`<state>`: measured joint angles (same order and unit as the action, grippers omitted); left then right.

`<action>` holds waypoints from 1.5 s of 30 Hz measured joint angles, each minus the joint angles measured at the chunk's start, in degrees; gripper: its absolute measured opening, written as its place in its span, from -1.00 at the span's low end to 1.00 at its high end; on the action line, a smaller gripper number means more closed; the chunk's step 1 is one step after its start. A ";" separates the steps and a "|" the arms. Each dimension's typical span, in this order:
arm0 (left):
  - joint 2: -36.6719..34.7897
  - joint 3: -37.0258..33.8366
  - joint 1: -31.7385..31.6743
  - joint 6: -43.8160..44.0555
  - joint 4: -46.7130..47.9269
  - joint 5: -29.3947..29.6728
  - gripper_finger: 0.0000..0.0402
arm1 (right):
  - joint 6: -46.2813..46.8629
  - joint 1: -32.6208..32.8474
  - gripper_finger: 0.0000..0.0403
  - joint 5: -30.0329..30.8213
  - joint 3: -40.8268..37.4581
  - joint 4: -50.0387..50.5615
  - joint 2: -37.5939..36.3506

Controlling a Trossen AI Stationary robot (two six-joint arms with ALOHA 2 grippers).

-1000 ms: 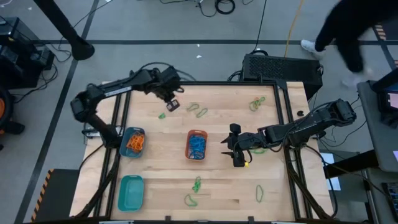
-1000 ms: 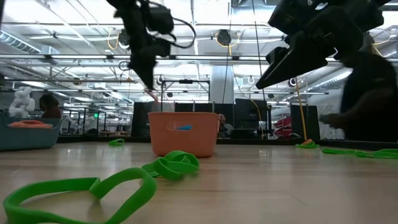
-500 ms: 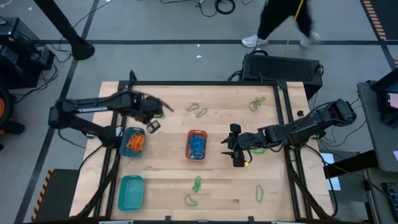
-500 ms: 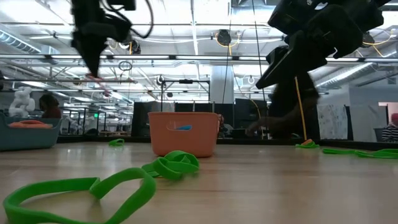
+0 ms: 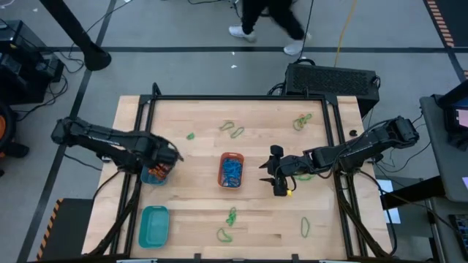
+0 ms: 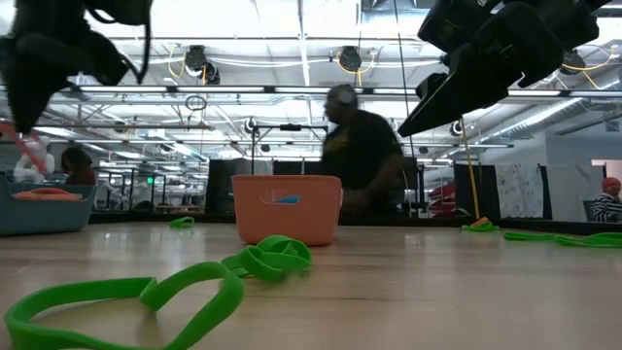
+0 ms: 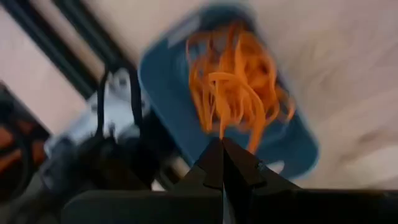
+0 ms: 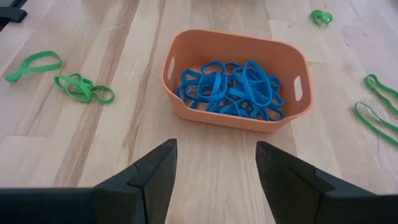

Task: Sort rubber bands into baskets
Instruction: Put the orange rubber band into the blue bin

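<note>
Now the left gripper (image 5: 174,155) has swung from the far side to above the blue basket (image 7: 297,146) of orange rubber bands (image 7: 233,93), jaws pressed together, seemingly pinching an orange band. Delivery looks imminent. Right gripper (image 5: 276,176) waits spread beside the orange basket (image 8: 236,81).

The left pincer (image 5: 170,155) hides part of the rectangular blue basket (image 5: 152,175); the passing person (image 6: 358,156) is blurred.
</note>
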<state>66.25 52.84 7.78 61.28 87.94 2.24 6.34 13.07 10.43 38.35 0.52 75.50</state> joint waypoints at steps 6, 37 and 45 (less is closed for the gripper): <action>-0.01 -1.58 5.27 6.38 0.83 -5.25 -1.00 | 0.08 -0.01 0.04 0.01 0.00 -0.31 -0.02; 0.12 -8.96 8.49 5.72 -3.00 -7.91 -0.59 | -0.01 -0.31 0.04 0.10 0.02 -2.32 -0.06; 0.12 -6.97 8.37 -0.45 -4.27 1.14 -0.59 | -0.31 -6.42 0.04 0.16 7.70 12.33 -3.26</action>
<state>66.37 45.87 16.15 60.83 83.67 3.38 6.02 6.65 10.59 46.04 12.85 72.25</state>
